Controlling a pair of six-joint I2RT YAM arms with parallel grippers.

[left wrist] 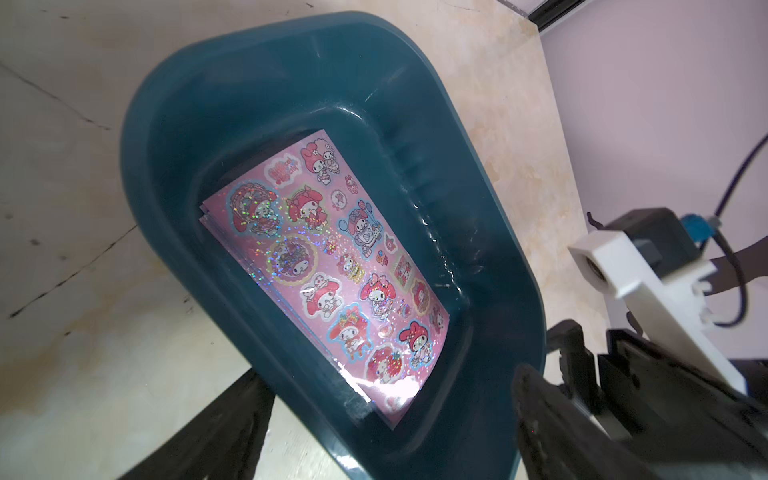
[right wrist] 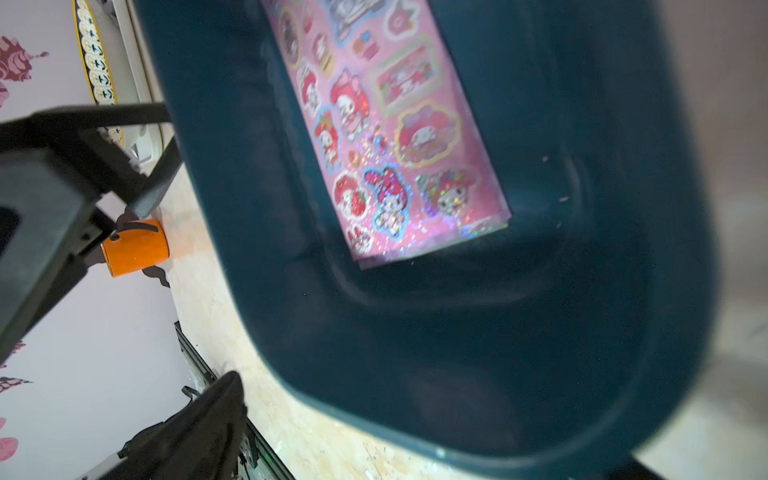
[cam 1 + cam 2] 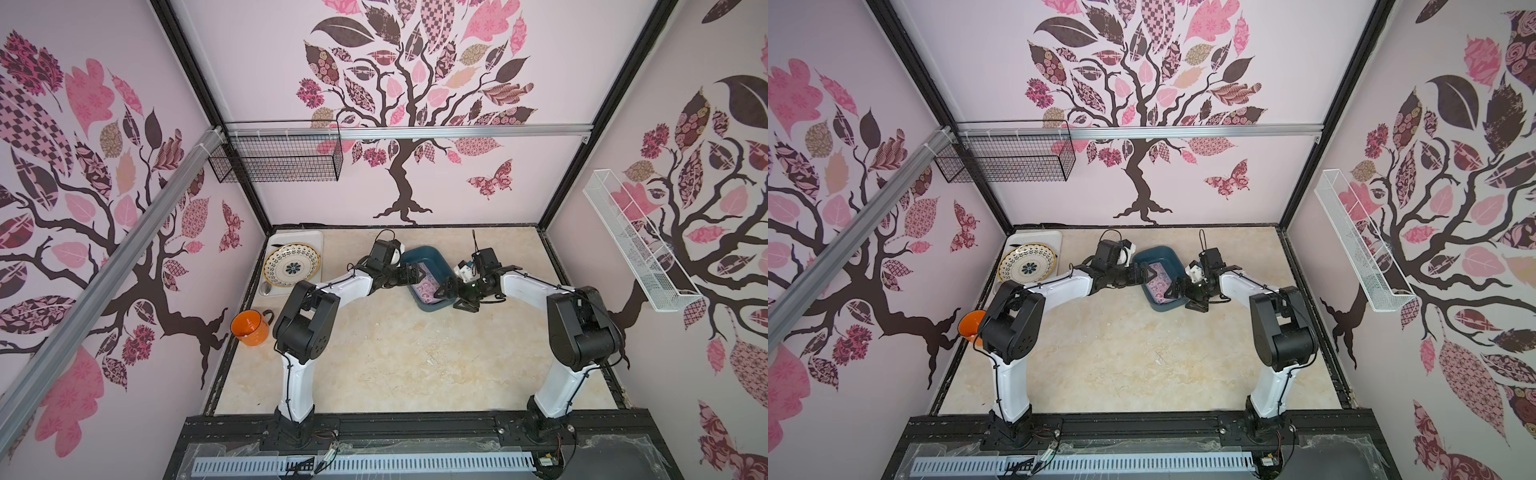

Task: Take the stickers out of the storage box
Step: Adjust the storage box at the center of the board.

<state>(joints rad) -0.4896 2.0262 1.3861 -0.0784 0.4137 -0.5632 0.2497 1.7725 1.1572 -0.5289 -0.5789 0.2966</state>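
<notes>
The storage box (image 3: 424,254) is a dark teal tub at the back middle of the table, seen in both top views (image 3: 1162,254). A stack of stickers (image 1: 332,266) lies flat on its floor, the top sheet pink with cartoon characters (image 2: 395,137). My left gripper (image 3: 417,276) hangs open over the box's left side. In the left wrist view the fingers (image 1: 216,436) stand wide either side of the box's near corner. My right gripper (image 3: 453,299) is open over the box's right front corner, one finger (image 2: 199,428) over the table outside the wall (image 2: 457,332). Neither holds anything.
A patterned plate (image 3: 293,264) rests on a white tray (image 3: 316,239) at the back left. An orange mug (image 3: 248,328) stands by the left wall. A black wire basket (image 3: 276,156) hangs on the back wall, a white one (image 3: 636,245) on the right wall.
</notes>
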